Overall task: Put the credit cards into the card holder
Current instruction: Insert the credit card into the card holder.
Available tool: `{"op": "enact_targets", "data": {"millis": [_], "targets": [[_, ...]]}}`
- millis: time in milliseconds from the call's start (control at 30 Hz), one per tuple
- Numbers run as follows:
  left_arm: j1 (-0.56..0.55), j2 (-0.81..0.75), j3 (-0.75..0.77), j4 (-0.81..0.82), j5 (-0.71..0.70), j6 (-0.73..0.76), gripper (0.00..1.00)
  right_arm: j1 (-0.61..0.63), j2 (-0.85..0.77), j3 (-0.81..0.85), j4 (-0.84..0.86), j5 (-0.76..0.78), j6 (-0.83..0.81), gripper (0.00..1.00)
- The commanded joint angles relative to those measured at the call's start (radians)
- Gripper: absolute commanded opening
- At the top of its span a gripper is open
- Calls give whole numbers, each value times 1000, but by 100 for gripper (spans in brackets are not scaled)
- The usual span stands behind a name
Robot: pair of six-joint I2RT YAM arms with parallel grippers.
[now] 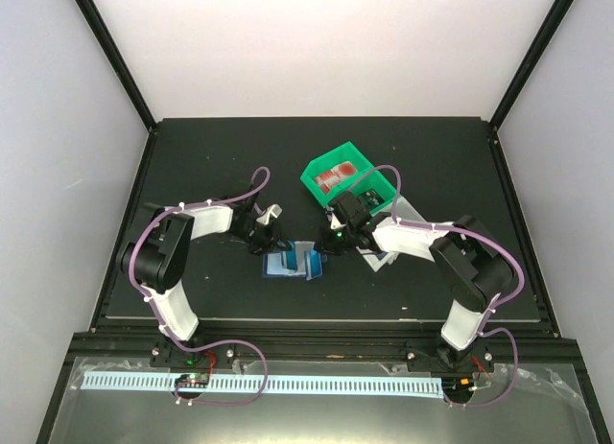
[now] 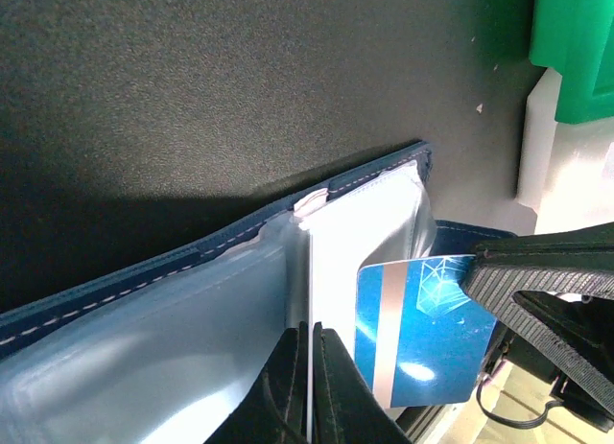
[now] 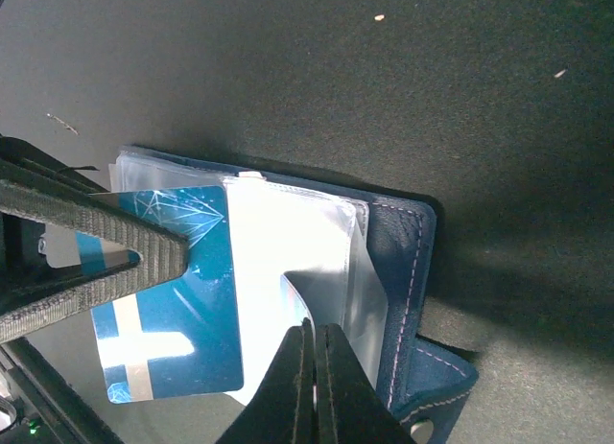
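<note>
Left gripper point(image 2: 309, 334), right gripper point(image 3: 312, 331) each pinch 1 credit card at 1 card holder point(image 3: 398, 271).

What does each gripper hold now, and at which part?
The left gripper and the right gripper each pinch a blue card by its edge.

green bin point(image 1: 324, 187) beside white bin point(image 1: 411, 210), rear-right on blk table point(image 1: 211, 156).
</note>
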Motion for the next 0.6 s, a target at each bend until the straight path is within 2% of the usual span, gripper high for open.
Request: {"op": "enact_targets", "data": {"millis": [0, 233, 567], "targets": [[4, -45, 5, -15, -11, 26, 2, -3, 19, 2, -63, 81, 3, 1], [4, -53, 19, -54, -34, 42, 2, -3, 18, 12, -110, 134, 4, 1], [1, 3, 13, 13, 17, 12, 2, -3, 21, 13, -111, 123, 0, 1]]}}
